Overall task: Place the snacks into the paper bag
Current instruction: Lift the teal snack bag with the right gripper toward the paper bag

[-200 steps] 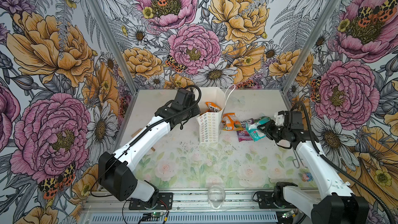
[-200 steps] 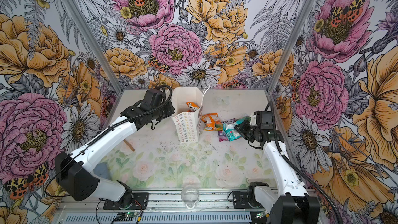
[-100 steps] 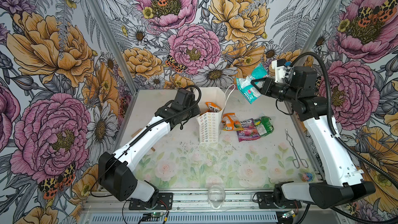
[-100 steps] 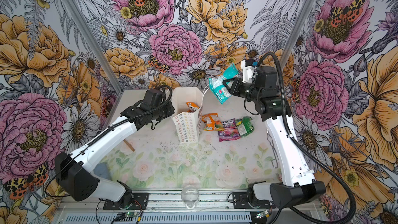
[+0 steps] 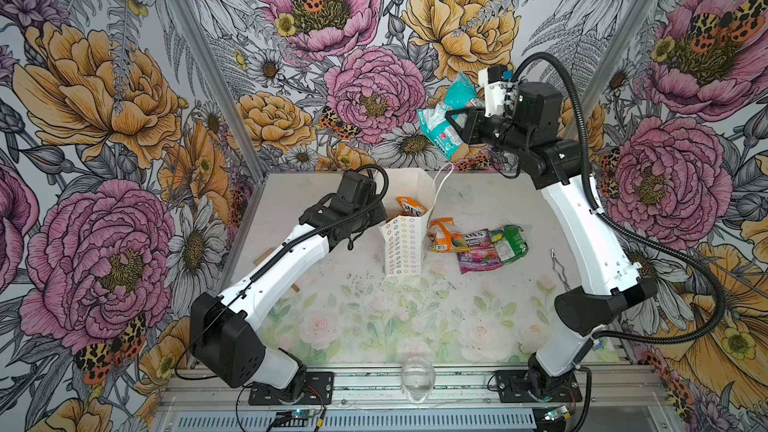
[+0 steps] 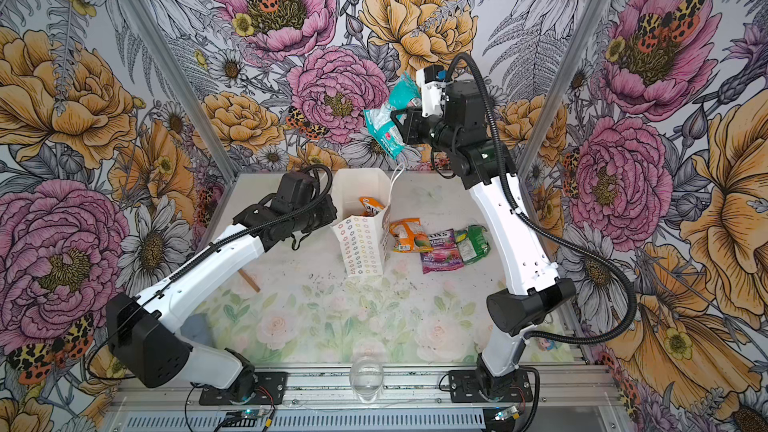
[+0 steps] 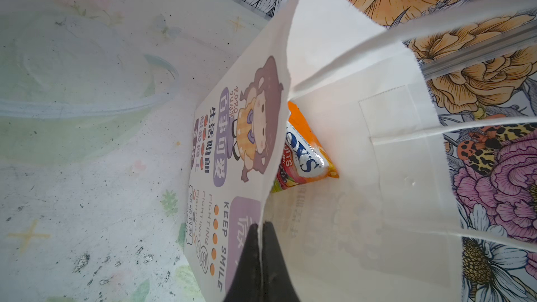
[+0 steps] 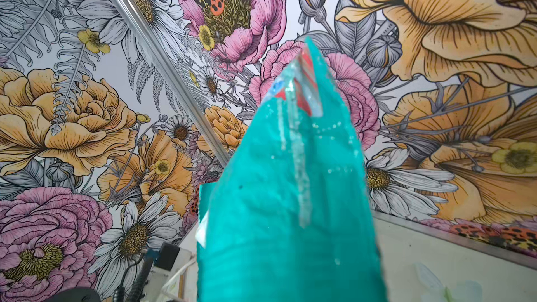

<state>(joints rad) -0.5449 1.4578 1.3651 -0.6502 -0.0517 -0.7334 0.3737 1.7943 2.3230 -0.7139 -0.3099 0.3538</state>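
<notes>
The white paper bag (image 5: 402, 248) (image 6: 360, 245) stands open at mid-table. My left gripper (image 7: 261, 229) (image 5: 379, 218) is shut on its left wall at the rim. Inside the bag lies an orange snack packet (image 7: 303, 156) (image 5: 409, 207). My right gripper (image 5: 452, 125) (image 6: 400, 123) hangs high above the table, up and to the right of the bag, shut on a teal snack packet (image 5: 438, 124) (image 8: 290, 199) that hides its fingers in the right wrist view. On the table right of the bag lie an orange packet (image 5: 442, 236), a purple packet (image 5: 478, 251) and a green packet (image 5: 510, 243).
A clear glass (image 5: 417, 376) stands at the table's front edge. Thin metal tongs (image 5: 559, 270) lie beside the right arm. A wooden stick (image 6: 250, 281) lies under the left arm. The bag's cord handle (image 5: 441, 180) sticks up at its right side.
My right arm lifted the teal packet off the table, high into the air and leftward toward the bag. The left arm and the bag have not moved.
</notes>
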